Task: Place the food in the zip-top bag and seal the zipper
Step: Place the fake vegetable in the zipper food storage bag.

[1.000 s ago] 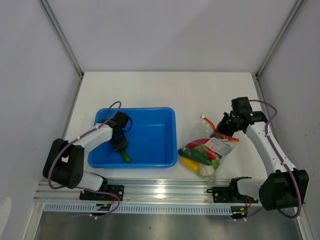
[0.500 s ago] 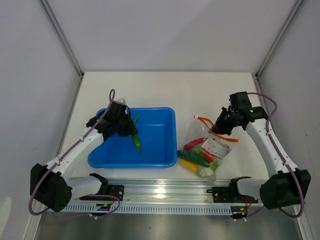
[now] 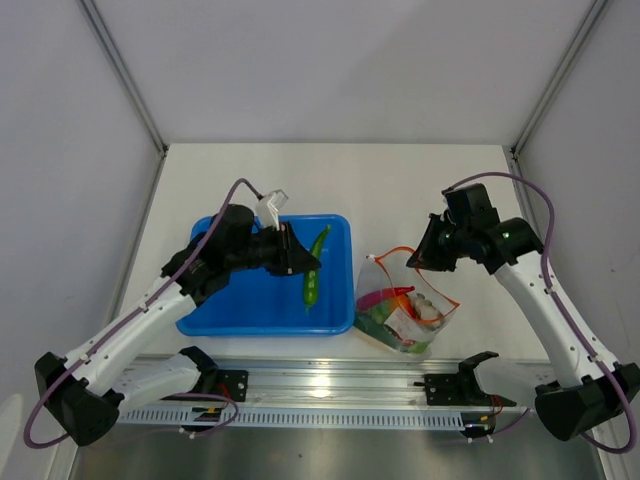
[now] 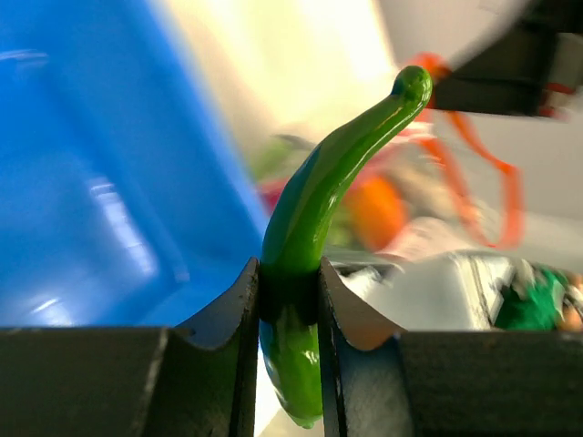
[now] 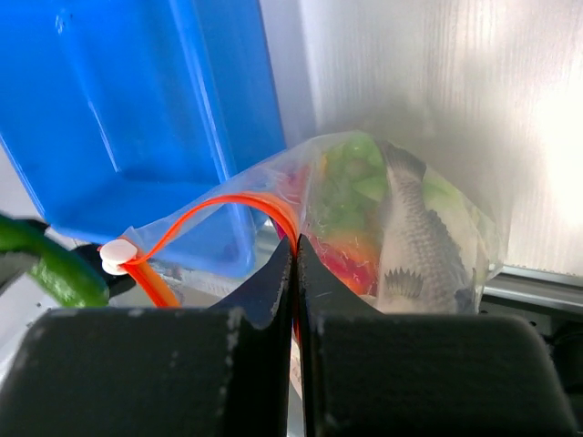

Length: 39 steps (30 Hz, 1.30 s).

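My left gripper [image 3: 303, 262] is shut on a long green pepper [image 3: 313, 268], held above the right part of the blue tray. In the left wrist view the pepper [image 4: 314, 200] sticks up between the pads of that gripper [image 4: 290, 291], its curved stem pointing at the blurred bag. The zip-top bag [image 3: 405, 305] hangs upright right of the tray, with a grey fish [image 5: 410, 237] and red and green food inside. My right gripper [image 3: 425, 258] is shut on the bag's mouth edge, pinching the red-orange zipper [image 5: 237, 202]. The mouth gapes open toward the tray.
The blue tray [image 3: 200, 325] lies left of centre; no other food shows in it. A white slider tab [image 5: 117, 255] sits at the zipper's end. An aluminium rail [image 3: 330, 375] runs along the near edge. White walls enclose the table.
My left gripper has lifted the green pepper out of the tray and carried it right, toward the bag. My right gripper has raised the bag's mouth and pulled it left, so the bag stands up.
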Available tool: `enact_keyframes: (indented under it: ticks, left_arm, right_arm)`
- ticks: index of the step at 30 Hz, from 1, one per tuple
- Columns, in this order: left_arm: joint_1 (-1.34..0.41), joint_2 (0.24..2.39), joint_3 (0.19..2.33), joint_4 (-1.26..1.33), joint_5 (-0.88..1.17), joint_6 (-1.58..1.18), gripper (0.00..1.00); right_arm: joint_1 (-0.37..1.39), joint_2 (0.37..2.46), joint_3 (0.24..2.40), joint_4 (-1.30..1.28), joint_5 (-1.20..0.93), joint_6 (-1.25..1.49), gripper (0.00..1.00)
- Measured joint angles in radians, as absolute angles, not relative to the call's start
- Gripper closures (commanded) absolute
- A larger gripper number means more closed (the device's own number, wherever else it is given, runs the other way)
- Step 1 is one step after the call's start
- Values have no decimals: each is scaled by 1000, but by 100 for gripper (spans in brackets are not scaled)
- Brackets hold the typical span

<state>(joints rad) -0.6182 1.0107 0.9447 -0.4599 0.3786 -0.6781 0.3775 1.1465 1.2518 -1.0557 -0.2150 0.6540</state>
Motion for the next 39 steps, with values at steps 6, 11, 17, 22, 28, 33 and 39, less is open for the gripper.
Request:
enact_keyframes:
  ticks: [6, 11, 17, 22, 28, 33, 39]
  left_arm:
    - [-765, 1001, 982, -352, 460, -720, 99]
    - [-865, 1045, 1110, -394, 485, -810, 99]
    - [-949, 1100, 1226, -495, 481, -997, 99]
    - [-972, 1114, 1338, -608, 411, -1092, 99]
    - [-1045, 1075, 1260, -319, 228, -933, 99]
    - [-1072, 1134, 1147, 68, 180, -668, 99]
    - [-1077, 1283, 1109, 414, 254, -394, 100]
  right_arm:
    - [444, 1072, 1249, -1084, -178, 663, 100]
    - [471, 1016, 1230, -1094, -157, 675, 100]
    - [483, 986, 1202, -1095, -121, 680, 100]
    - [483, 960, 1186, -1093, -109, 680, 100]
    - [483, 955, 1180, -1086, -122, 682, 100]
    - [484, 957, 1180, -1087, -159, 690, 100]
    - [483, 971, 1180, -1089, -193, 699, 100]
